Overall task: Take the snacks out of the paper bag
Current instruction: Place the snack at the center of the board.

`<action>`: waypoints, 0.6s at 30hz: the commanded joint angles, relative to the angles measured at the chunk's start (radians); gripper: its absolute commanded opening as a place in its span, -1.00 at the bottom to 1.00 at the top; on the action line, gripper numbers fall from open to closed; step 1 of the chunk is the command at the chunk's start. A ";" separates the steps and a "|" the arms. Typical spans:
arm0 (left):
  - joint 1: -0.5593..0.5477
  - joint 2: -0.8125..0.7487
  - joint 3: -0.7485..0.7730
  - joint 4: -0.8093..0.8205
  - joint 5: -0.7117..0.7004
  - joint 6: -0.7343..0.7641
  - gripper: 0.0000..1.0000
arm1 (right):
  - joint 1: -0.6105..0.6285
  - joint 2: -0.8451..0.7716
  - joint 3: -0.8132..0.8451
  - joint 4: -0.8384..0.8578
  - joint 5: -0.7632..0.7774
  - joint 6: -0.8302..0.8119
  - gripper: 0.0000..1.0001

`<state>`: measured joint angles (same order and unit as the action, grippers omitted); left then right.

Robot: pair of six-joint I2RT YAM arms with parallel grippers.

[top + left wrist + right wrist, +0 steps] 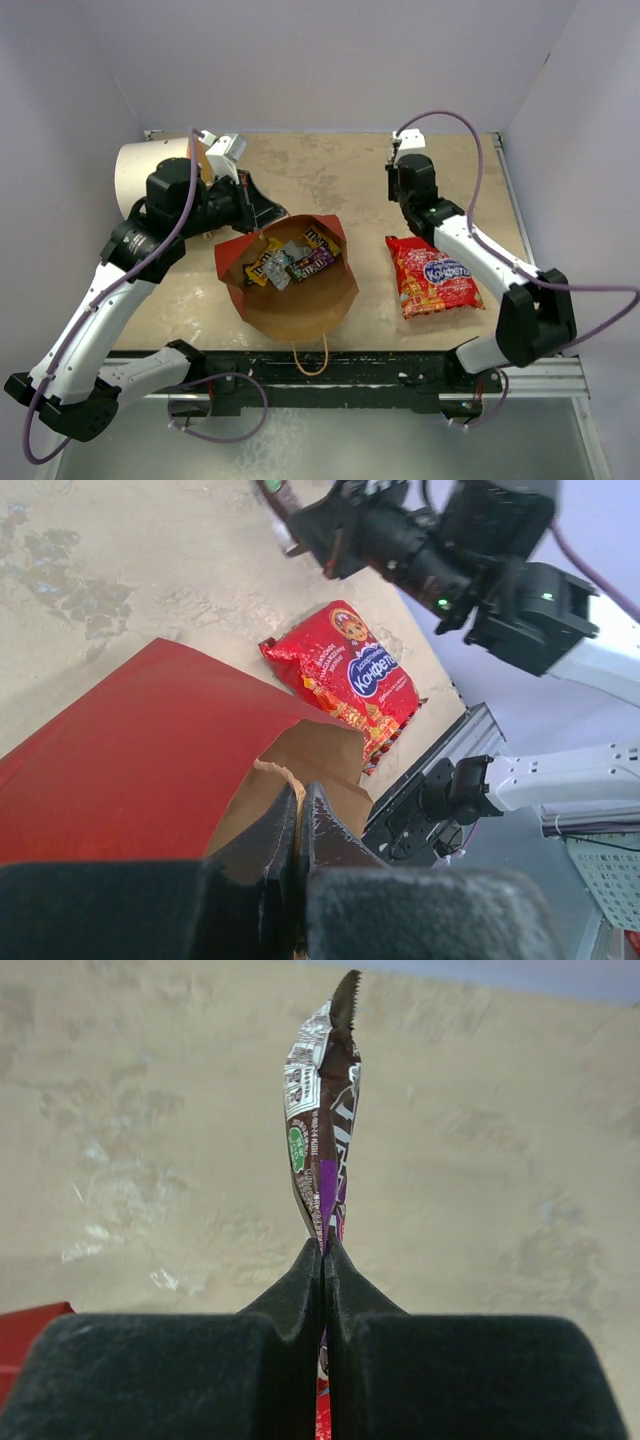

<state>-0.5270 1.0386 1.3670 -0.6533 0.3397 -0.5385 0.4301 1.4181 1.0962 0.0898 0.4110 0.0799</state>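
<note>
Purple, crinkled candy packet (322,1110) juts from clenched right gripper (324,1250); left gripper (300,798) seemingly clamps bag (130,750).

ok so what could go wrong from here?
1. Right claw pinches the candy packet by one thin end; it may slip out before it is set down.
2. Left claw holds the paper bag only by one handle; a slip or tear could let the mouth sag over the small packets inside.
</note>
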 commanded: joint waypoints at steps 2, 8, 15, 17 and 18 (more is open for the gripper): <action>-0.005 -0.008 0.047 0.042 0.018 0.002 -1.00 | -0.059 0.073 -0.012 0.022 -0.117 0.167 -1.00; -0.005 -0.009 0.035 0.061 0.020 -0.001 -1.00 | -0.065 0.156 -0.054 0.019 -0.109 0.158 -1.00; -0.005 -0.004 0.024 0.088 0.036 0.005 -1.00 | -0.065 0.223 -0.121 0.073 -0.083 0.137 -1.00; -0.005 -0.004 0.022 0.089 0.036 0.009 -1.00 | -0.065 0.246 -0.101 0.075 -0.080 0.121 -1.00; -0.005 -0.006 0.021 0.090 0.037 0.010 -1.00 | -0.066 0.259 -0.098 0.066 -0.075 0.113 -1.00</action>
<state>-0.5270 1.0405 1.3670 -0.6430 0.3588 -0.5377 0.3618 1.6642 0.9630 0.1040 0.3195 0.2089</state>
